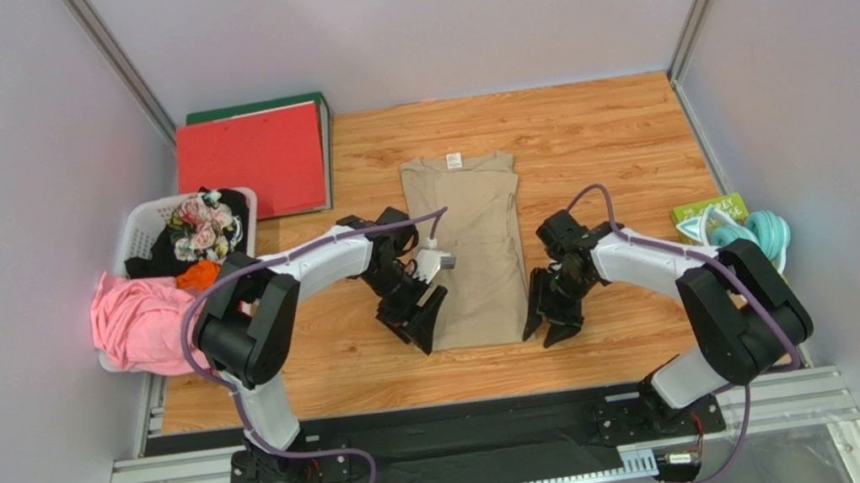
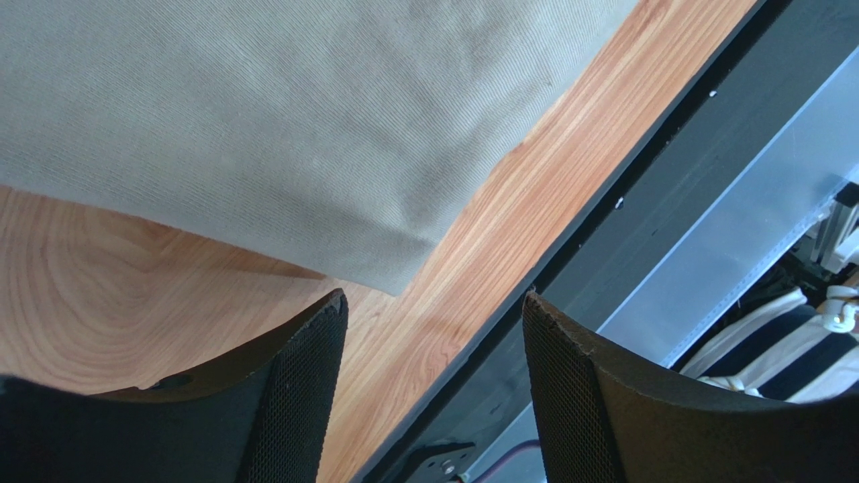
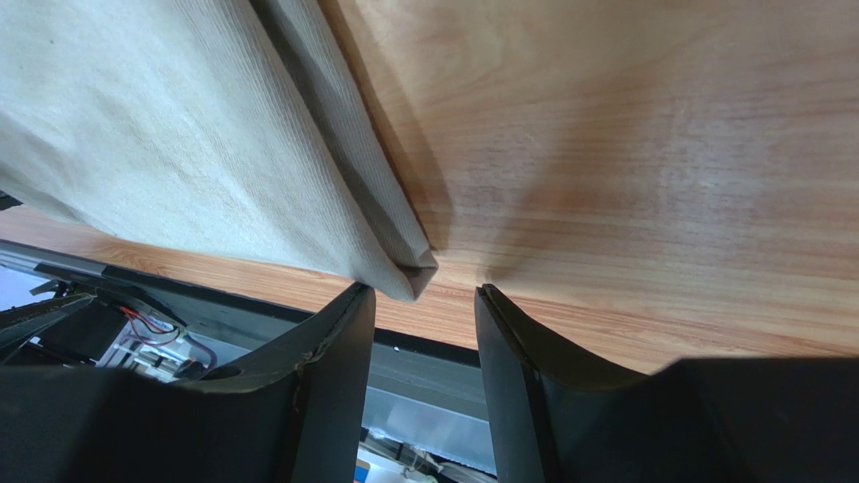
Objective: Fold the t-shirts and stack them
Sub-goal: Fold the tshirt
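Folded tan t-shirt (image 1: 472, 248), left gripper (image 1: 407, 328) at its 7 o'clock corner, right gripper (image 1: 547, 329) at 5 o'clock, both jaws apart

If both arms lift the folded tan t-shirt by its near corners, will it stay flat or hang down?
Probably hang: the t-shirt is thin ribbed cloth lying limp. Its stacked layers at the corner may slip apart. It looks light.

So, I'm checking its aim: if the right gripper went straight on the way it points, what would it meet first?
The right gripper would probably meet the near corner of the tan t-shirt first, just ahead of its open jaws, then the wooden table; depth is unclear.
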Robot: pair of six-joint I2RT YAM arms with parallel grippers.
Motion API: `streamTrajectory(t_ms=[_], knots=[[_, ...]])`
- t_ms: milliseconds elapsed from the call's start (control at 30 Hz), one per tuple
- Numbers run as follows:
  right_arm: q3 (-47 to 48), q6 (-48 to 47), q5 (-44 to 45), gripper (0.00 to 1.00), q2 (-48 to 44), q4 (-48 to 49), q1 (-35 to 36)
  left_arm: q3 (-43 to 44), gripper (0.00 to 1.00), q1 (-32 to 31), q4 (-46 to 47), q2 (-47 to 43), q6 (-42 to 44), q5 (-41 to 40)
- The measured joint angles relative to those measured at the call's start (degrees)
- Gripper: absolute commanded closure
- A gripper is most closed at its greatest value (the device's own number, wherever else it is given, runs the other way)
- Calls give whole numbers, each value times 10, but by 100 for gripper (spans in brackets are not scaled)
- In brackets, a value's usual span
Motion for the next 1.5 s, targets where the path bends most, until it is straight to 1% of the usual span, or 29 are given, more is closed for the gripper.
streamTrajectory(t_ms=[200, 500, 667, 800, 900, 1033, 1300, 1500], knots=[[2, -1, -1, 56, 10, 11, 0, -7, 29, 0, 11, 8, -7, 0], [11, -2, -9, 57, 29, 28, 0, -9, 29, 0, 14, 14, -19, 1], [12, -2, -14, 58, 30, 32, 0, -10, 35, 0, 16, 14, -26, -7], [12, -2, -16, 59, 30, 36, 0, -11, 40, 0, 20, 14, -45, -30], [12, -2, -19, 60, 30, 40, 0, -12, 41, -2, 23, 14, -58, -47], [12, -2, -22, 62, 30, 43, 0, -12, 44, -5, 24, 10, -71, -69], [9, -1, -25, 67, 30, 50, 0, -6, 47, -32, 22, 11, -86, -110], [6, 0, -26, 70, 29, 54, 0, -1, 48, -41, 21, 14, -88, -115]])
